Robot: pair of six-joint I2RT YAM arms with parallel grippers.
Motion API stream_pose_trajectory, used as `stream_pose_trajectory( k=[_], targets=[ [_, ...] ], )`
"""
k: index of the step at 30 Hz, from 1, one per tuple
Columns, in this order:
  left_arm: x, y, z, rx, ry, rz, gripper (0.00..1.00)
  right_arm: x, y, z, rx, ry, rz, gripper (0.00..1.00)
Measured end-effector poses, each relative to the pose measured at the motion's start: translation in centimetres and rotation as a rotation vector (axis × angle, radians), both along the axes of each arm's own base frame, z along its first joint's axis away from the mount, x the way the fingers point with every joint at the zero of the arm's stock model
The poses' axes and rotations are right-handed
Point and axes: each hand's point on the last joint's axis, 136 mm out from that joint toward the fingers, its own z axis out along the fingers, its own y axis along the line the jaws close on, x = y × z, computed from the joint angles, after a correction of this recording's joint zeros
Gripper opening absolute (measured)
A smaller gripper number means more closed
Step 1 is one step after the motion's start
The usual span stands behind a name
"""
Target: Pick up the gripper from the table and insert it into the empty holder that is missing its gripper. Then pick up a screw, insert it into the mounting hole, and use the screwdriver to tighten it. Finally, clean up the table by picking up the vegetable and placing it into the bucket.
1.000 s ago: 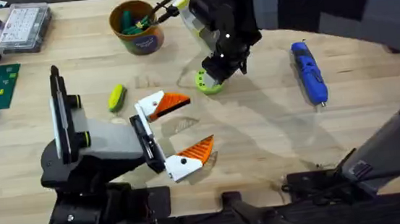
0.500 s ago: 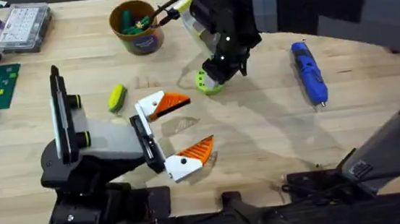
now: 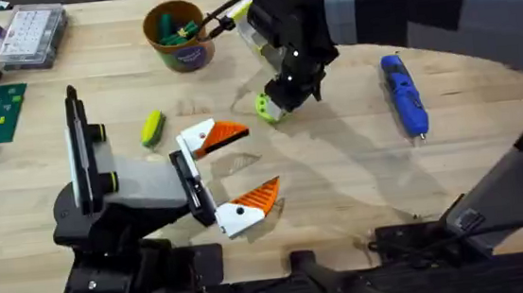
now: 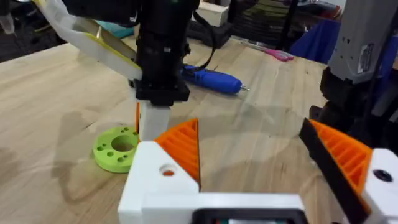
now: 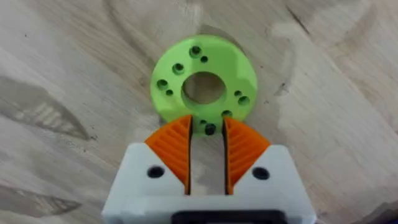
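overhead: above, forward | wrists: close, sharing ring (image 5: 203, 86)

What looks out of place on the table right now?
Nothing is spilled or broken. One oddity: the right hand pinches only the near rim of the ring, well off-centre. A second lime-green piece lies loose on the table, away from the bucket.

Matt lime-green plastic ring (image 5: 204, 78), grained wooden table (image 3: 339, 168), ribbed orange pads (image 5: 173, 147), glossy blue screwdriver (image 3: 404, 94)
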Motion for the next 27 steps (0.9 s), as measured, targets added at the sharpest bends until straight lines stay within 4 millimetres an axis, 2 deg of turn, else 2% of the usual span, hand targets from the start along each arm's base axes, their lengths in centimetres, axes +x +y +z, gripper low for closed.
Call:
stream_pose_trajectory(
  k=[5, 6, 7, 8, 9, 20, 27],
  targets=[
    [0.0, 0.0, 0.0, 0.0, 0.0, 0.0, 0.988, 0.0, 0.0, 0.0, -0.001, 0.001, 0.0, 0.278],
    [0.0, 0.0, 0.0, 0.0, 0.0, 0.0, 0.988, 0.0, 0.0, 0.0, -0.002, 0.0, 0.002, 0.217],
    [0.0, 0.0, 0.0, 0.0, 0.0, 0.0, 0.988, 0.0, -0.1, 0.0, -0.004, -0.001, 0.0, 0.093],
    [0.0, 0.0, 0.0, 0.0, 0.0, 0.0, 0.988, 0.0, -0.1, 0.0, -0.005, -0.002, -0.003, 0.029],
    [0.0, 0.0, 0.0, 0.0, 0.0, 0.0, 0.988, 0.1, -0.1, 0.0, -0.005, -0.003, -0.004, 0.013],
    [0.0, 0.0, 0.0, 0.0, 0.0, 0.0, 0.988, -0.3, -0.3, 0.0, -0.015, 0.01, -0.004, 0.008],
    [0.0, 0.0, 0.0, 0.0, 0.0, 0.0, 0.988, -1.1, -0.8, 0.9, -0.022, 0.026, -0.003, 0.007]
  ],
)
